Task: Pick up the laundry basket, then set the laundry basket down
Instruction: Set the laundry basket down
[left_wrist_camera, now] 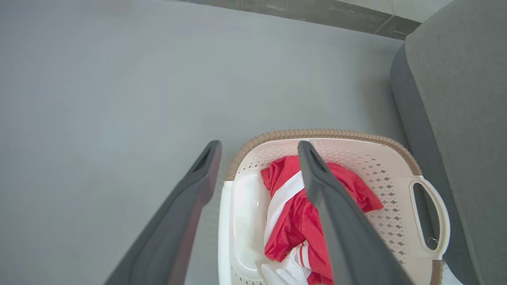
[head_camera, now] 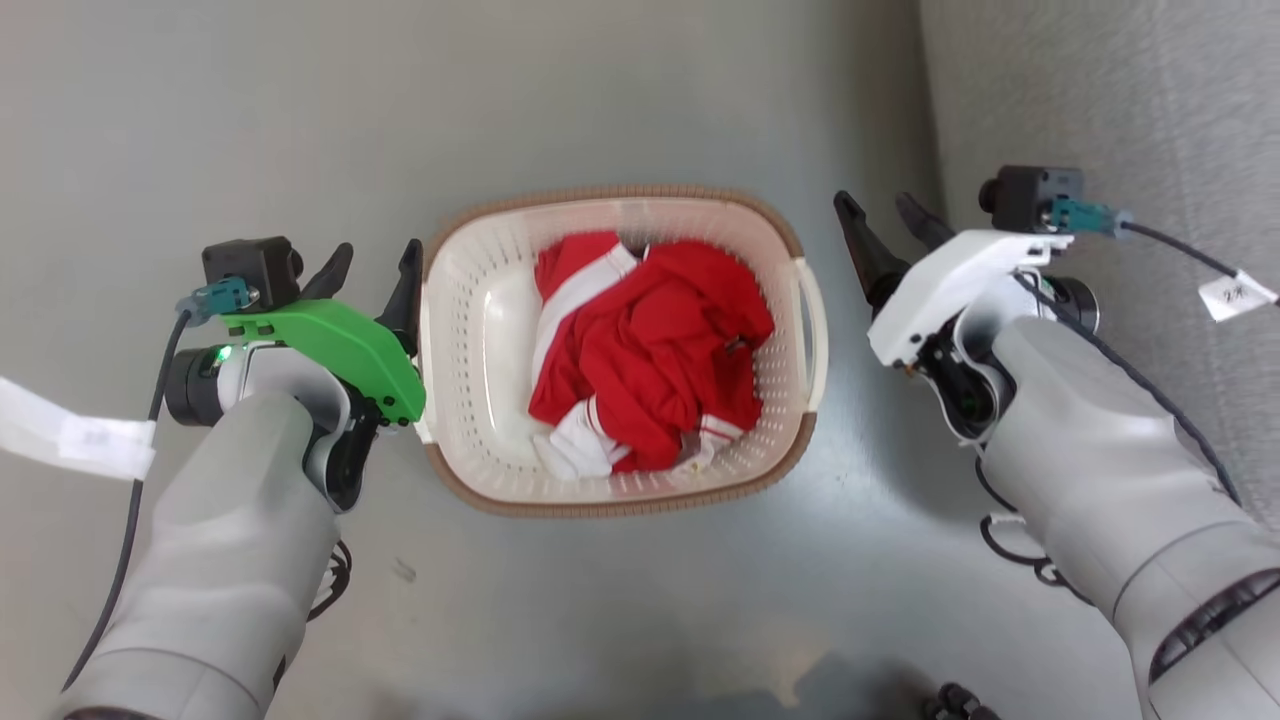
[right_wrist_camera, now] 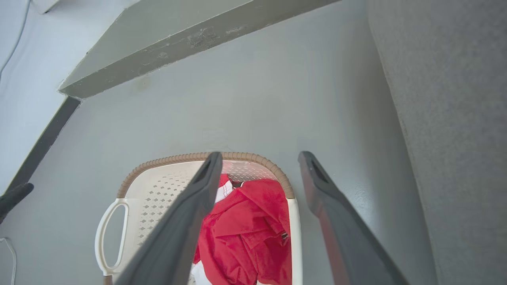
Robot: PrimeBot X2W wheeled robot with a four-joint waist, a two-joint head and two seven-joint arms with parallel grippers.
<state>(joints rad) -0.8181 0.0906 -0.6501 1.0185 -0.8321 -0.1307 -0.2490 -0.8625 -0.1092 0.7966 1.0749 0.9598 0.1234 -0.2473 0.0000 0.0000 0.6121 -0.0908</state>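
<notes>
Progress: early by my reading, neither pick-up nor set-down done. At left, left gripper spread wide, nothing pinched; one finger outside the laundry basket, the other at or just over its left rim. From the left wrist the two fingers sit astride that wall. Middle: laundry basket flat on the grey floor between both arms, apparently not lifted. At right, right gripper also spread and empty, near the right handle but apart from it in the head view; contact cannot be confirmed. Left to do, as judged: close on both sides, raise, lower, release

Count, left to right:
- grippers 2
- basket 1
- white side handles 2, the left handle seen from the right wrist
- red-and-white clothing 1 bundle, number of pieces cannot be told
- grey upholstered block 1, along the right edge
</notes>
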